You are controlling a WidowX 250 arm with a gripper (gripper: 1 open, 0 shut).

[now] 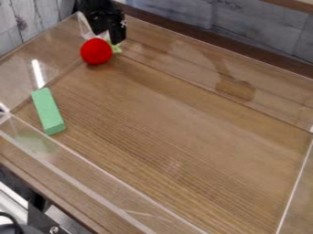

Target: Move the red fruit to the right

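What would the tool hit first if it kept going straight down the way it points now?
Probably the wooden table just behind the red fruit; the tool hangs beside the fruit, though depth is unclear.

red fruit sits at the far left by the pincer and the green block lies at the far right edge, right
Not quite. The camera view shows the green block at the left side of the table, not the far right. The red fruit does sit at the far left by the pincer.

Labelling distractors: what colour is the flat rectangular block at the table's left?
Green; the flat rectangular block shows clearly in the camera view.
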